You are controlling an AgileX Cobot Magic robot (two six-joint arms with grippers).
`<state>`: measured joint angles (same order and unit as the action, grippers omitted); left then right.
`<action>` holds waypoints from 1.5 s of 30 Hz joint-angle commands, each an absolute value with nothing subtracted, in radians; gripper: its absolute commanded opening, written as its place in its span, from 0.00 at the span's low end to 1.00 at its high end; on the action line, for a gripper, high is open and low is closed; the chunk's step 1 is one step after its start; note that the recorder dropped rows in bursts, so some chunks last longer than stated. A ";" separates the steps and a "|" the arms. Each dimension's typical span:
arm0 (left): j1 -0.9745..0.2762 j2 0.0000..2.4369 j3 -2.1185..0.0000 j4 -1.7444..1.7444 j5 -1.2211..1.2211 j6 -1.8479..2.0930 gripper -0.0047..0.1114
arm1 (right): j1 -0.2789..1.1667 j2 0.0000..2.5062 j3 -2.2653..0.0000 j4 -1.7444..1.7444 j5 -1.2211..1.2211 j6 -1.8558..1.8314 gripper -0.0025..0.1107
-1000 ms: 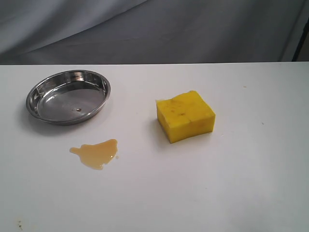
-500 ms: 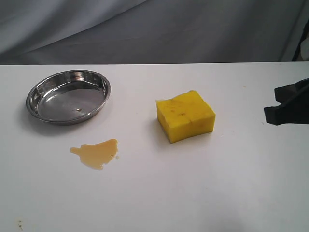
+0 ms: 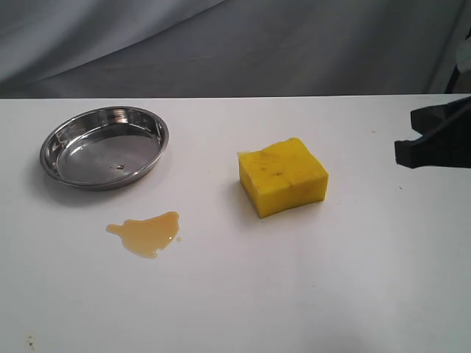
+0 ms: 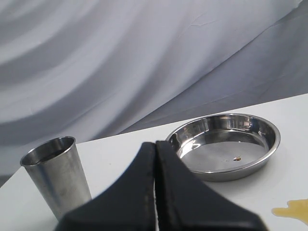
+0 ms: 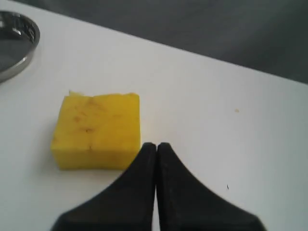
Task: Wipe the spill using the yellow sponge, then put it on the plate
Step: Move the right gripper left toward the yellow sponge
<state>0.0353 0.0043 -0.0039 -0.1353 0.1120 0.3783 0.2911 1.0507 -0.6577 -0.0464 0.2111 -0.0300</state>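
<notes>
Yellow sponge (image 3: 283, 176) lies right of centre on the white desk (image 3: 353, 279), well apart from the right jaws, which are pressed together at the right edge and partly cut off. Bare desk surrounds it. Spill (image 3: 146, 233) lies lower left, below the plate (image 3: 96, 158). Left jaws, pressed together too, show only in their wrist view.

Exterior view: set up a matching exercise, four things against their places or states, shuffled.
Things:
1. plate
2. spill
3. yellow sponge
4. right gripper

Places or states:
A. mid-table, nothing touching it
B. jaws shut, at the exterior view's right edge
C. amber puddle, just nearer the camera than the plate
D. back left of the exterior view, no sponge on it

Pairs: 1-D, 2-C, 3-A, 4-B.
</notes>
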 commanded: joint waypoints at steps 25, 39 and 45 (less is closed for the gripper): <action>0.031 0.000 0.000 -0.138 0.101 0.376 0.04 | 0.400 1.147 -0.665 0.033 0.140 -0.049 0.02; 0.031 0.000 0.000 -0.138 0.101 0.376 0.04 | 0.400 1.509 -0.680 0.037 -0.159 0.010 0.02; 0.031 0.000 0.000 -0.138 0.101 0.376 0.04 | 0.465 1.589 -0.796 0.037 -0.128 0.030 0.02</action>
<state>0.0353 0.0043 -0.0039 -0.1353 0.1120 0.3783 0.4255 1.5558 -0.7389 0.0332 -0.1233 0.0261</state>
